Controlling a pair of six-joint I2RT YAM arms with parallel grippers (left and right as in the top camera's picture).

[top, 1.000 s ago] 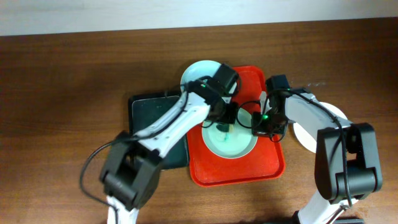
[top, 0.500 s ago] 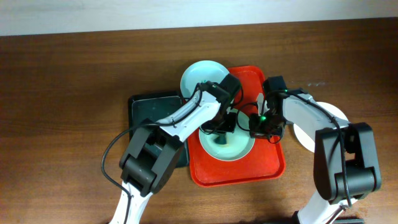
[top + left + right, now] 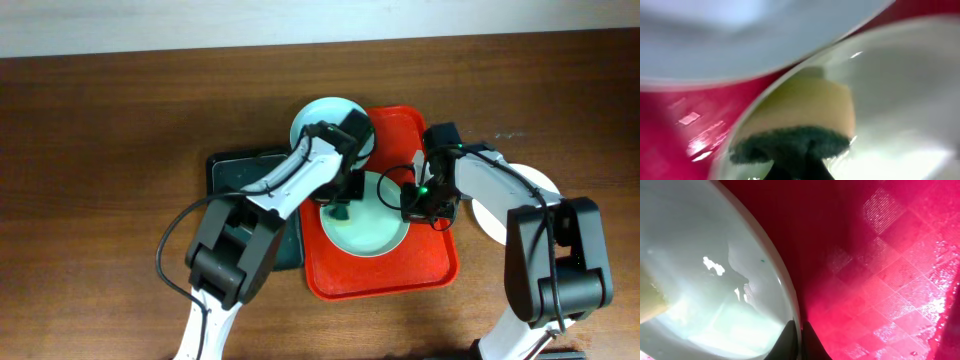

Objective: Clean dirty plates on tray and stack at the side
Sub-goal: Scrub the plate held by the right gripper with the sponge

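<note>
The left gripper (image 3: pixel 341 203) pinches a sponge (image 3: pixel 807 107) on the plate (image 3: pixel 375 236), and the right gripper (image 3: pixel 799 332) pinches its rim.

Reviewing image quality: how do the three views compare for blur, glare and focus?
Overhead: evenly lit and sharp; the plate on the tray reads clearly. Left wrist: heavily blurred; the sponge is soft-edged and the second plate above it is only a pale smear. Right wrist: the tray's texture is fairly sharp, with small bright glare spots on the glossy plate.
</note>
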